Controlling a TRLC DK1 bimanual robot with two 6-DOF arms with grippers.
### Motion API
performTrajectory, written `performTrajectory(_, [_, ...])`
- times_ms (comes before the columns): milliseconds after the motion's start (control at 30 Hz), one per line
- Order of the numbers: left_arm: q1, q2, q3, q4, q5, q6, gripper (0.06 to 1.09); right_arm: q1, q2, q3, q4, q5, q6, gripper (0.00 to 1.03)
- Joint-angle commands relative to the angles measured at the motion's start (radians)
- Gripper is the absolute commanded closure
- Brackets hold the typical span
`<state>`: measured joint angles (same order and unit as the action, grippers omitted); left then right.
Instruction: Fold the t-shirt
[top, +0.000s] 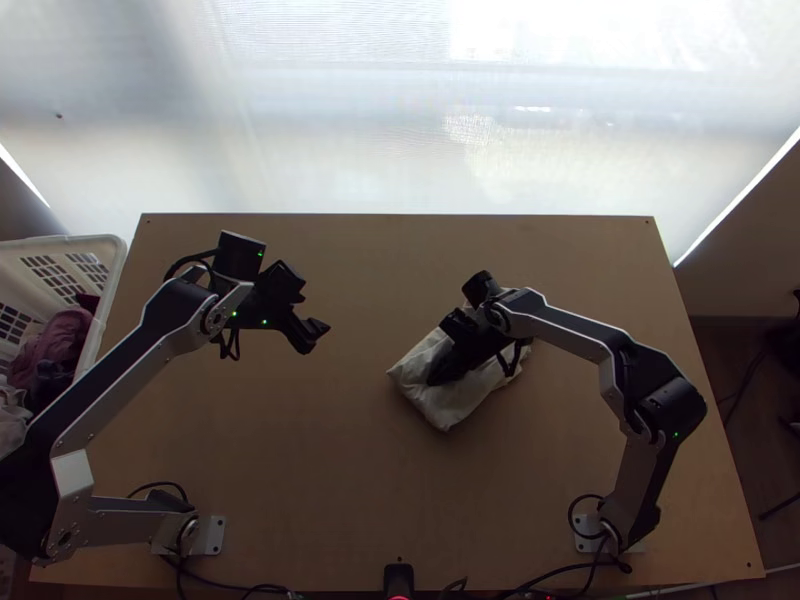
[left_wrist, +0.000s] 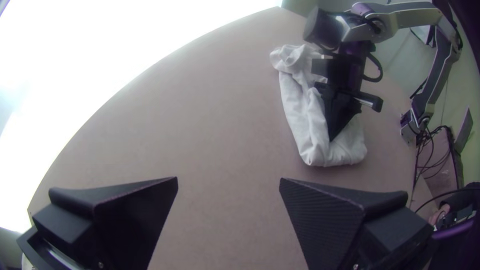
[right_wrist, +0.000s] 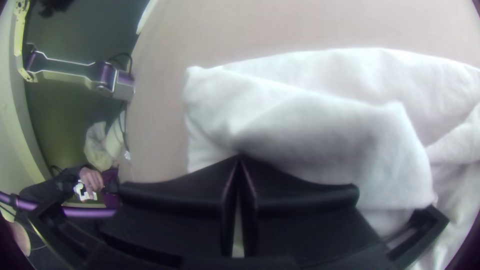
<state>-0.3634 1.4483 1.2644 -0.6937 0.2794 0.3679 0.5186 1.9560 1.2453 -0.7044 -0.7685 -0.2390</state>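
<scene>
Jaws of the left gripper: stood wide apart, released, above the left half of the desk, well apart from the cloth; in the left wrist view, showed desk between the tips.
Jaws of the right gripper: were clenched together at the tips, down at the top of the cloth; could not make out any fabric pinched between.
T-shirt: lay on the desk a little right of the middle, beneath the right gripper, white, gathered into a compact folded bundle with loose creases and overlapping layers; looked bunched and puffy at the end toward the far edge.
Left arm: rose from the lower left corner, then angled inward over the desk.
Right arm: rose from the lower right, bent at the elbow and crossed inward to above the shirt.
Basket: stood just beside the left edge of the desk, white, with slotted walls; held a heap of clothes, partly dark red and partly pale.
Cables: ran along the near edge, around the arm bases.
</scene>
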Motion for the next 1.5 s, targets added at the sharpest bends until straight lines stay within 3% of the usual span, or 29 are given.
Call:
performTrajectory(0, [0.023,-0.009,-0.002,-0.001,0.000,0.005,0.10,-0.068,0.038,0.002,-0.015,0.009,-0.028,1.00])
performTrajectory(567, [0.049,-0.012,0.000,-0.001,0.000,0.008,0.10,-0.250,0.047,0.002,-0.037,0.098,-0.154,1.00])
performTrajectory(933, [0.063,-0.017,0.003,-0.006,0.000,0.009,0.10,-0.433,0.106,0.100,-0.110,0.153,-0.261,1.00])
performTrajectory(1167, [0.067,-0.017,0.004,-0.006,0.000,0.009,0.10,-0.520,0.162,0.209,-0.130,0.176,-0.270,1.00])
performTrajectory(1467, [0.084,-0.031,0.009,-0.021,-0.002,0.011,0.10,-0.614,0.334,0.491,-0.181,0.219,-0.230,1.00])
